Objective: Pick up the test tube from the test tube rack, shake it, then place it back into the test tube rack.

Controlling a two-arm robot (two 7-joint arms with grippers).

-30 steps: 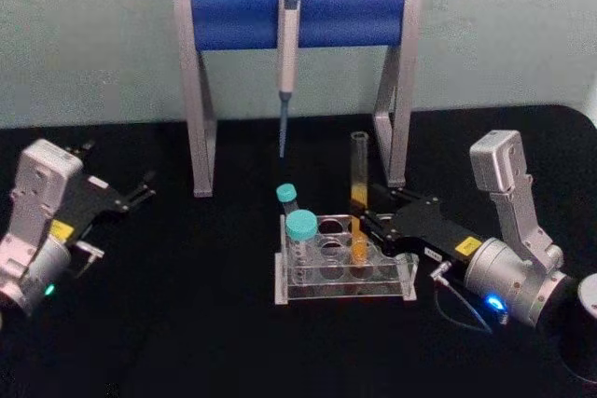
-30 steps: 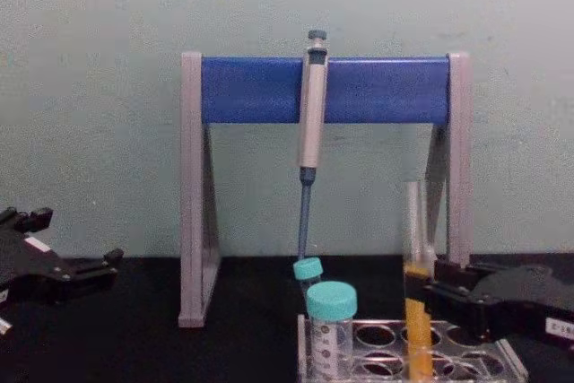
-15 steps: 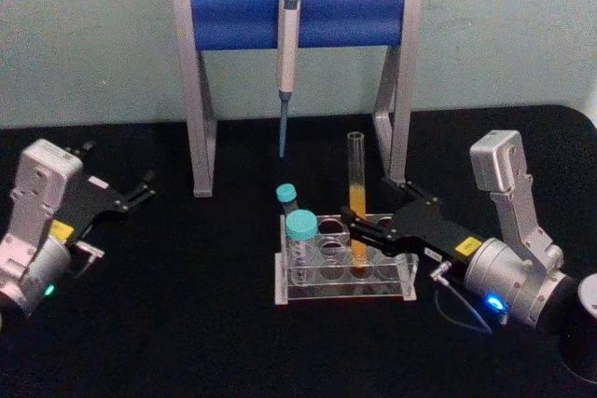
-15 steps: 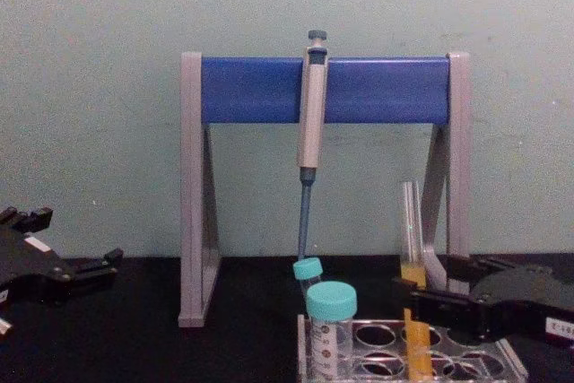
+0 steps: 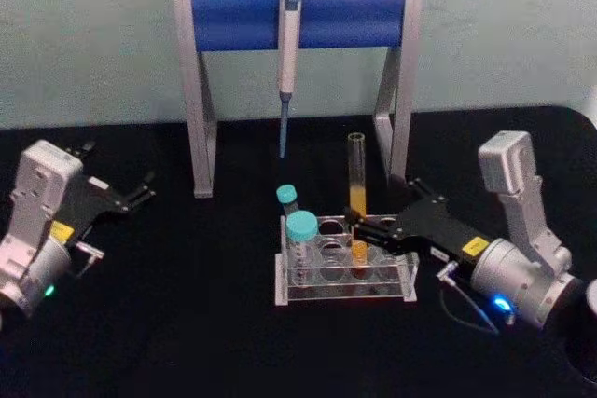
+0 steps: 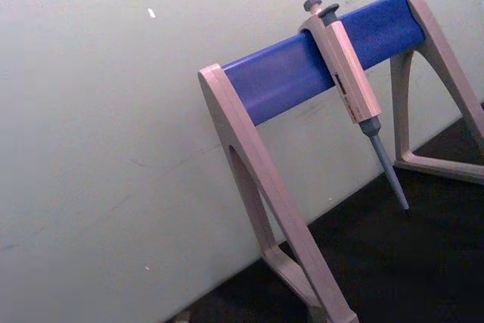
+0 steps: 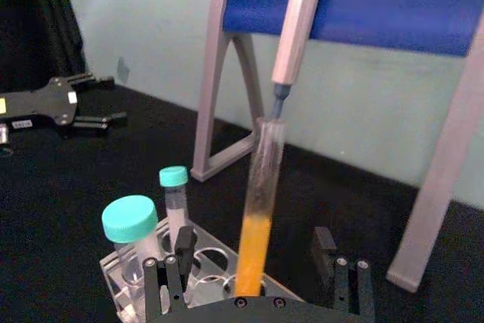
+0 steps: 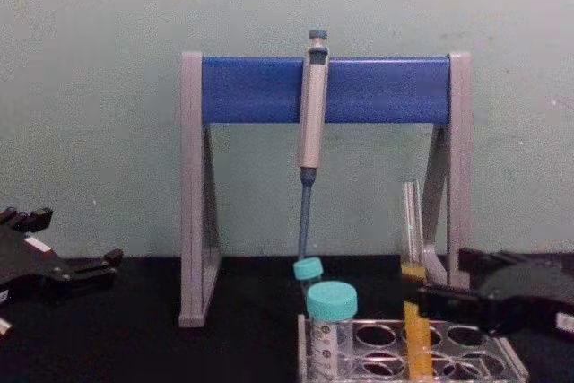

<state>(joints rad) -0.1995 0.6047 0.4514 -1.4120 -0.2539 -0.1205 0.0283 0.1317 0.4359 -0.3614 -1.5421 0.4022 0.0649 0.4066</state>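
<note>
Right pincer: it hung low over the right end of the rack, reaching in from the right, its two fingers spread wide with nothing clamped between them.
Test tube: it stood upright in a hole of the rack, right in the gap between the pincer's spread fingers, touching neither as far as the right wrist view showed; orange-yellow liquid filled its lower part and the top was clear glass.
Test tube rack: the clear plastic rack sat on the black table directly below the pincer's tips.
Teal-capped vials: a larger one and a smaller one stood in the rack's far end from the pincer, beyond the tube.
Pipette stand: the grey-and-blue frame rose behind the pincer and rack, a grey pipette hanging from its bar.
Left pincer: it rested well apart, far across the table from the right one, with its fingers wide apart and empty.
</note>
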